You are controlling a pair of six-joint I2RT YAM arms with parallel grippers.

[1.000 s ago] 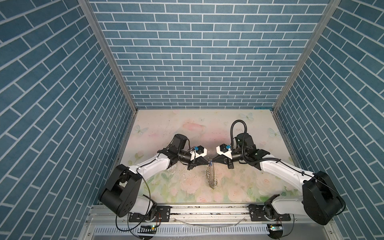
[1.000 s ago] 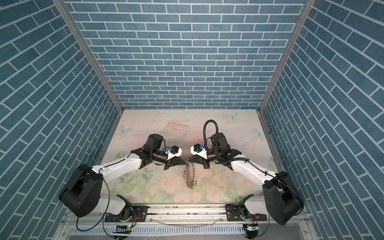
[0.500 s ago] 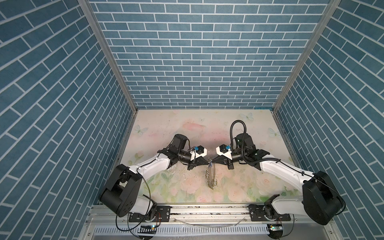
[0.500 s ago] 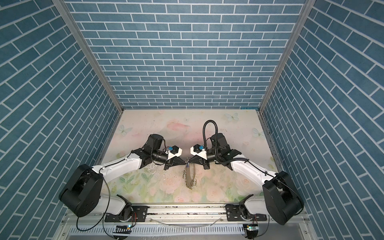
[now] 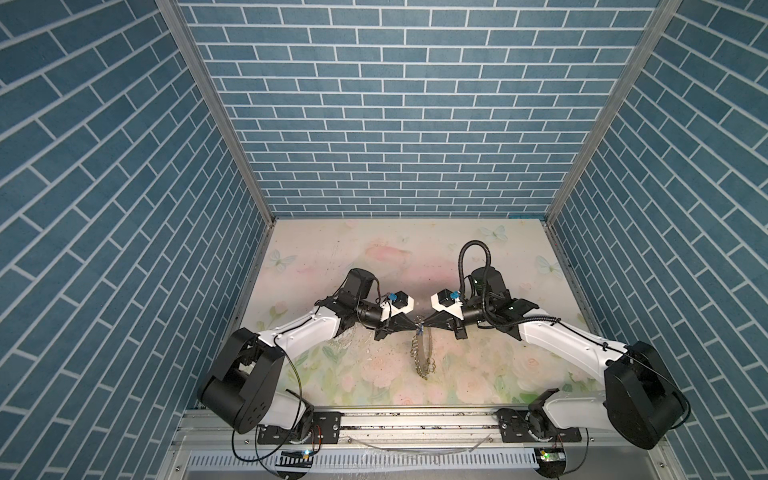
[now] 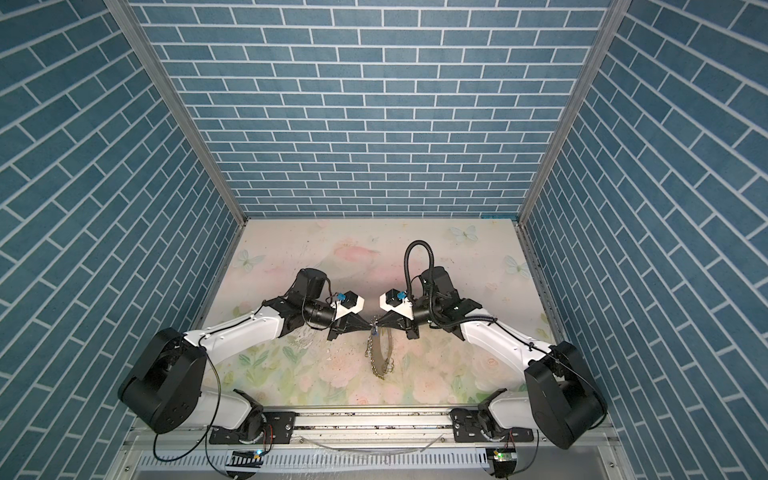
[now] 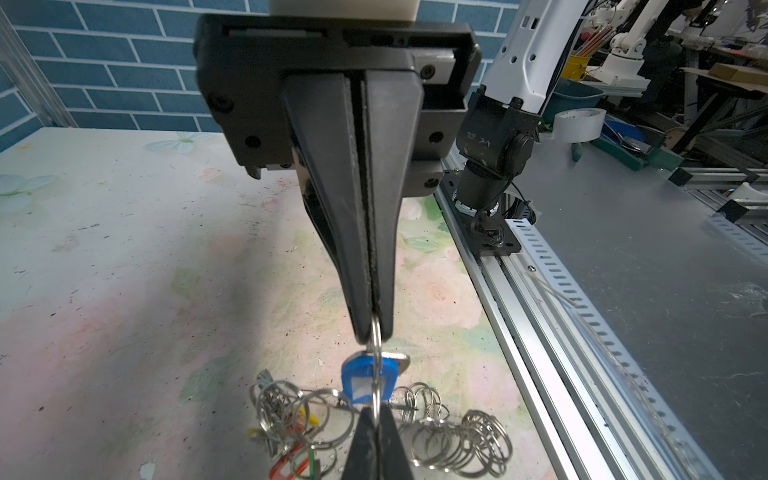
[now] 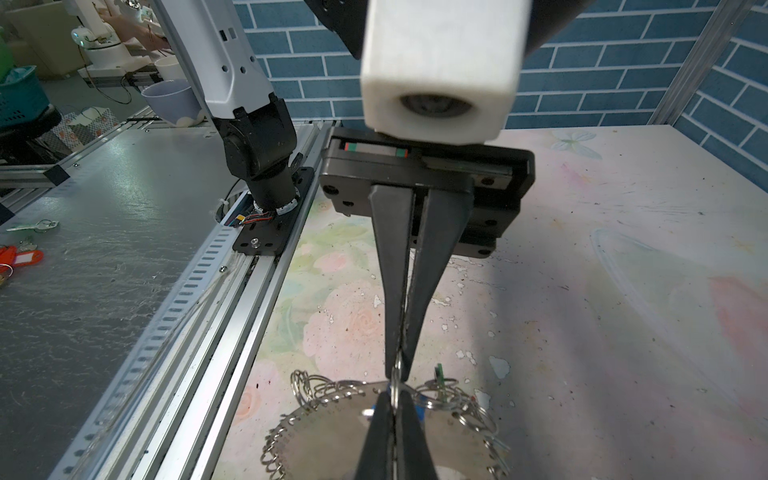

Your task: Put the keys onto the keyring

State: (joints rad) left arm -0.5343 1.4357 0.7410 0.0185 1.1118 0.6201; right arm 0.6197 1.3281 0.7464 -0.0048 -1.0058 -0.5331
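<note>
My left gripper [image 5: 414, 328] and right gripper [image 5: 424, 328] meet tip to tip above the middle of the table. Both are shut on the same small split ring [image 7: 376, 353], which stands edge-on between the tips. Behind that ring hangs a blue-tagged key [image 7: 365, 380]. The keyring [image 5: 422, 357], a flat round metal plate with many small rings [image 7: 457, 440] along its rim, slopes down from the tips toward the front edge. Orange [image 7: 286, 462], yellow [image 7: 309, 417] and green [image 8: 439, 372] tagged keys sit among its rings. In the right wrist view my right gripper [image 8: 392, 400] faces the left fingertips [image 8: 390, 357].
An aluminium rail [image 5: 415, 419] with both arm bases runs along the table's front edge. Blue brick walls close the other three sides. On the grey bench outside the rail lie red-tagged keys [image 8: 23, 257] and a loose key [image 8: 35, 225].
</note>
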